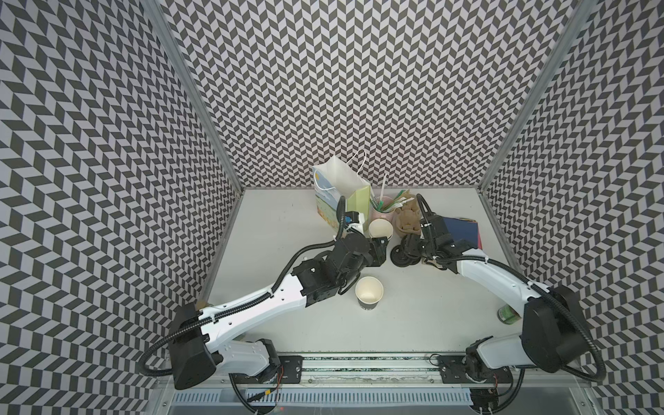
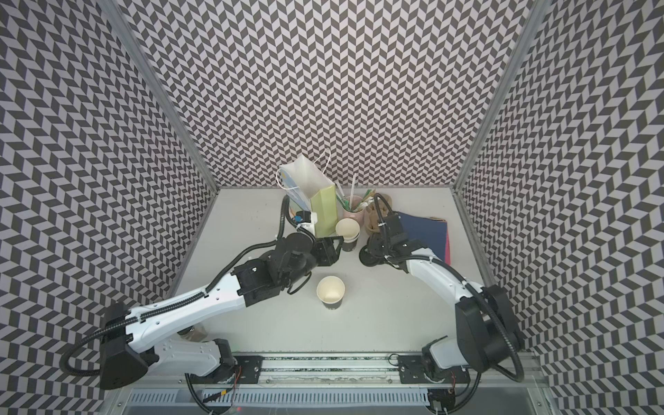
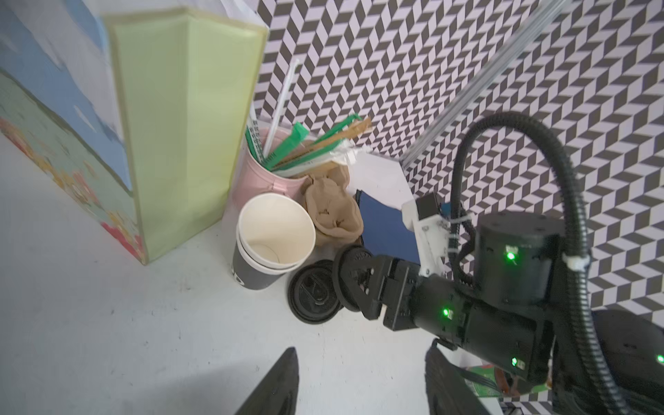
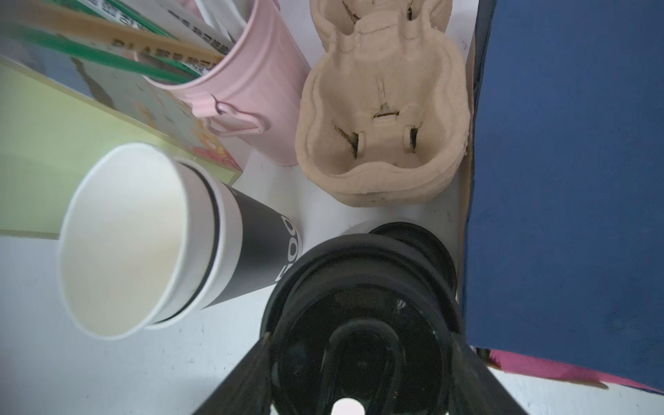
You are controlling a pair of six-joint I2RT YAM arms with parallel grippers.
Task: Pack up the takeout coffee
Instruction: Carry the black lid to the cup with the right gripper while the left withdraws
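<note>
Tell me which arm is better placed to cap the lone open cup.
Probably right: the right end effector holds a lid; the left end effector is open and empty beside the stacked cups.

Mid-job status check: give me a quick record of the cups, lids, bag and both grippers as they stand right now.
loose cup: upright, no lid, alone mid-table
cup stack: nested, open, beside the gift bag
gift bag: upright at the back
held lid: black, tilted, clamped by the right gripper
flat lid: on the table under the held lid
left gripper: open, empty, near the cup stack
</note>
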